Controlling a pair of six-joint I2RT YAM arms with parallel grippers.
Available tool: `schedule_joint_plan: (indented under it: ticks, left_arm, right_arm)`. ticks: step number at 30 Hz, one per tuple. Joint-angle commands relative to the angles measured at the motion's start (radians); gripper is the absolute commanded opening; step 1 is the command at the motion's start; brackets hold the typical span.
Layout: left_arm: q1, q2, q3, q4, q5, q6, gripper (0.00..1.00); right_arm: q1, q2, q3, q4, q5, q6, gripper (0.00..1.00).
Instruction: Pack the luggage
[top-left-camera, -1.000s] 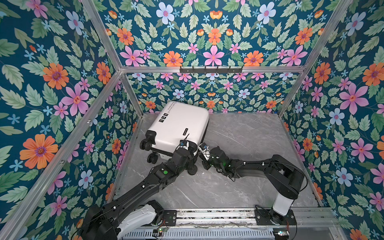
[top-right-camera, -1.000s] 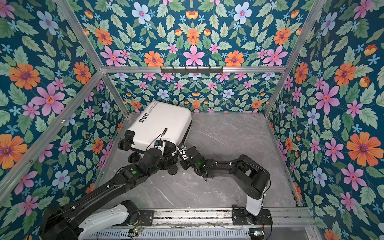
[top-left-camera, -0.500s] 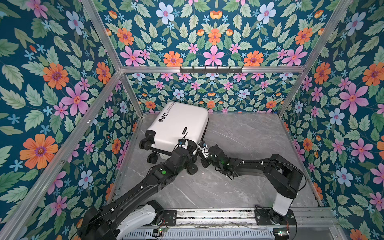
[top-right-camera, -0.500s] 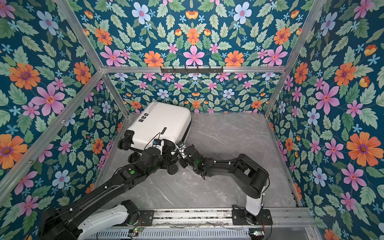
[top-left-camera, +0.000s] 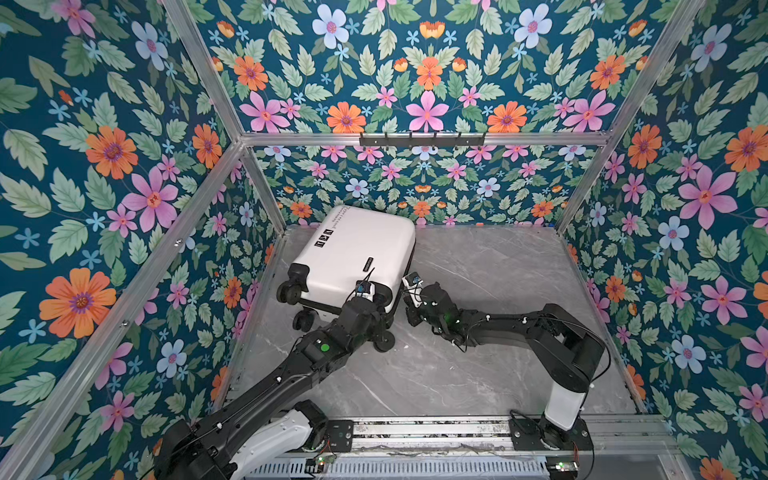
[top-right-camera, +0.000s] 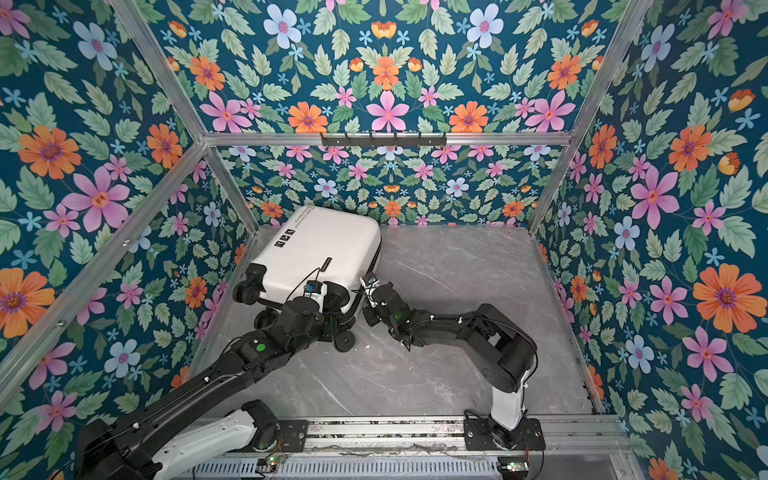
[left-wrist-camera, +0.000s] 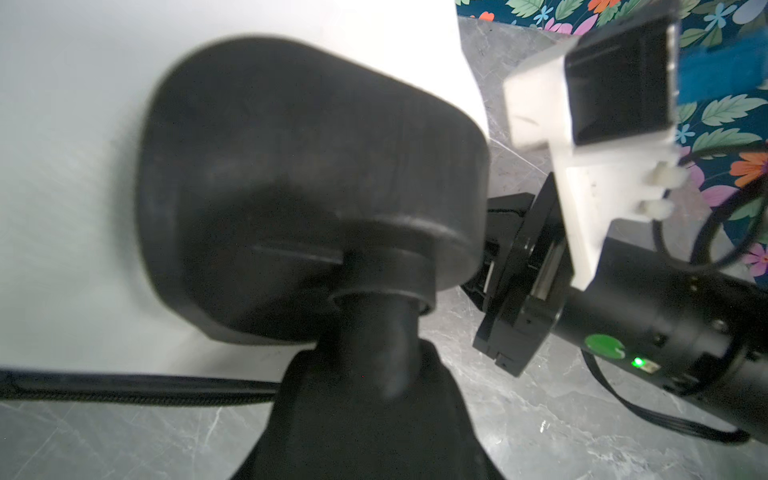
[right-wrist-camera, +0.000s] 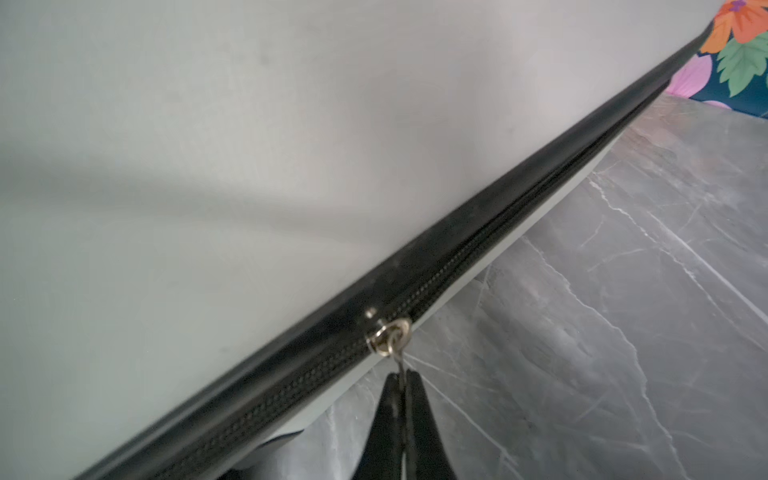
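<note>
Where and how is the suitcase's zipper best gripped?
Pinch the thin metal pull tab hanging from the slider, coming from the table side, as the right gripper does: it dangles clear of the suitcase, while the slider sits flush in the seam.

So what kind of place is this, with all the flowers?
Probably a robot test booth, not a real room: flowery wall panels in a metal frame, a grey table, and two robot arms on a rail, the right gripper pinching the zipper pull of the luggage.
</note>
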Motion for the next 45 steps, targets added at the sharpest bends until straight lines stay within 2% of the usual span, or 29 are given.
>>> schedule_joint_plan:
  ticks: [1,23,37,41,45]
  left_arm:
    - [0.001,-0.003,-0.002,-0.047,-0.005,-0.006,0.00]
    - [-0.010,-0.002,-0.022,-0.038,0.162,0.040,0.00]
    - [-0.057,0.007,-0.036,-0.038,0.264,0.051,0.00]
    - [-0.060,-0.007,-0.044,-0.045,0.246,0.043,0.00]
    - [-0.060,-0.032,-0.042,-0.053,0.206,0.034,0.00]
  right_arm:
    - [-0.026,0.002,0.017,0.026,0.068,0.055,0.00]
    - [-0.190,0.147,0.307,-0.121,0.075,0.150,0.00]
    - [-0.298,0.262,0.509,-0.175,-0.034,0.273,0.00]
    - [-0.309,0.282,0.547,-0.196,-0.057,0.280,0.00]
    - [-0.318,0.240,0.479,-0.138,-0.070,0.282,0.00]
